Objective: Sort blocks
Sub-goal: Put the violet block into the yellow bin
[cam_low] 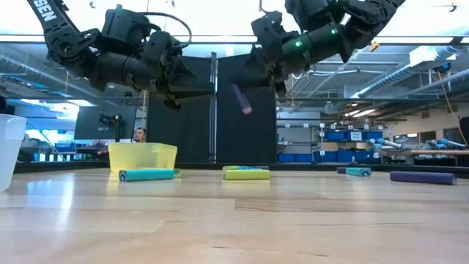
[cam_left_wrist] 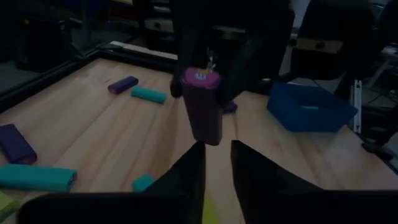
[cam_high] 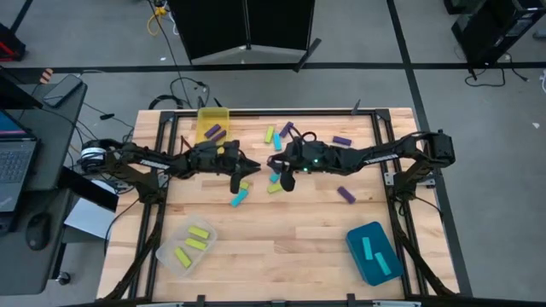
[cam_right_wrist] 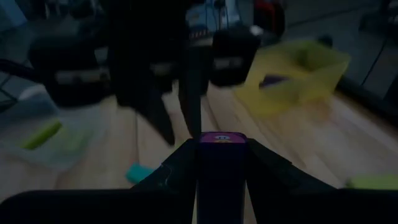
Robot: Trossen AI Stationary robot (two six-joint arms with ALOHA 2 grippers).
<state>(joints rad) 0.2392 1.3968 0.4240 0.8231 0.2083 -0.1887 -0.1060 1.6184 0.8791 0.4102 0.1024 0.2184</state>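
With my right gripper (cam_right_wrist: pixel 221 155) clamped on the purple block (cam_low: pixel 241 98), held in the air mid-table facing the empty, parted left gripper (cam_left_wrist: pixel 217 163), I judge it light, rigid and slick, best pinched across its long flat sides.

In the high view, at mid-frame, the right hand (cam_high: pixel 287 181) covers the purple block (cam_right_wrist: pixel 221 168) it grips. The clear bin (cam_low: pixel 9 150) is cut by the low view's left edge. Distant shelves at right are too blurred to read.
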